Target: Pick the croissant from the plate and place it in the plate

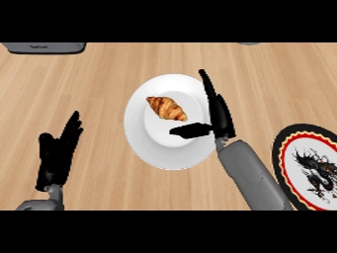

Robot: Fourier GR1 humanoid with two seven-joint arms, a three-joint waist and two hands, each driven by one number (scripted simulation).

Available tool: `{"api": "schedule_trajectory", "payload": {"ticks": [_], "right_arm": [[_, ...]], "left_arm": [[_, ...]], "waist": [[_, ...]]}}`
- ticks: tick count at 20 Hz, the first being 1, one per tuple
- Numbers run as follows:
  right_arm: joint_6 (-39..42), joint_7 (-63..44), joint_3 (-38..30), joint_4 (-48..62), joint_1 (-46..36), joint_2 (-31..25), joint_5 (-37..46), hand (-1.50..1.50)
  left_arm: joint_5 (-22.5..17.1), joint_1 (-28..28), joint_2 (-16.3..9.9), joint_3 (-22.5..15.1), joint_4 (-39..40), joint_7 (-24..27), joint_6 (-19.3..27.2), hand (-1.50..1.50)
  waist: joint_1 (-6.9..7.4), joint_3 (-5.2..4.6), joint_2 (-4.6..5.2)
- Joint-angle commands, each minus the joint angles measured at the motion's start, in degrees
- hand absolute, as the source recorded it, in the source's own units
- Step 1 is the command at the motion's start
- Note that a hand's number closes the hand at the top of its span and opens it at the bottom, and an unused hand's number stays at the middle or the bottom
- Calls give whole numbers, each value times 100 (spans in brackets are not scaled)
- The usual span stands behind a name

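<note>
Black fingers straight and relaxed, the left hand (58,153) rests low at the left. Next, the croissant (166,108) lies on the white plate (163,153). Beside it the right hand (216,116) hovers spread, thumb apart: reaching step. Closing round the pastry seems next, then carrying to the patterned plate (291,165).

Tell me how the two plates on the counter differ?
The white plate is plain; the patterned plate has a black and red rim and a dark figure at its centre. The white plate holds the croissant; the patterned plate holds nothing. The white plate sits mid-counter, the patterned one at the right edge, partly cut off. Both are round.
</note>
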State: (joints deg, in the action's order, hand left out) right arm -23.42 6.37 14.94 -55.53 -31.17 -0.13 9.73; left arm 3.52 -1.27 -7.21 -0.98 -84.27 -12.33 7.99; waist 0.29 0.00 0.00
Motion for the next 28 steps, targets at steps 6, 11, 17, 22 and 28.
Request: {"api": "schedule_trajectory", "payload": {"ticks": [6,11,17,22,28], "right_arm": [[-270,256,-219,427,116,13,295,-150],[-80,-146,-432,134,255,-91,547,-150],[144,78,-779,31,503,-460,575,-150],[30,816,-1128,412,643,-361,518,-150],[274,746,-1398,315,553,-546,579,-150]], "left_arm": [[97,273,65,5,-221,23,-105,0],[157,-277,-17,269,275,34,-101,0],[243,137,173,76,-21,66,-92,0],[251,-222,198,138,-44,-176,-87,0],[358,-166,360,41,-104,-175,-29,0]], "waist": [[-3,1,-2],[-17,0,2],[-17,0,-2],[-12,1,4],[-11,1,2]]}}
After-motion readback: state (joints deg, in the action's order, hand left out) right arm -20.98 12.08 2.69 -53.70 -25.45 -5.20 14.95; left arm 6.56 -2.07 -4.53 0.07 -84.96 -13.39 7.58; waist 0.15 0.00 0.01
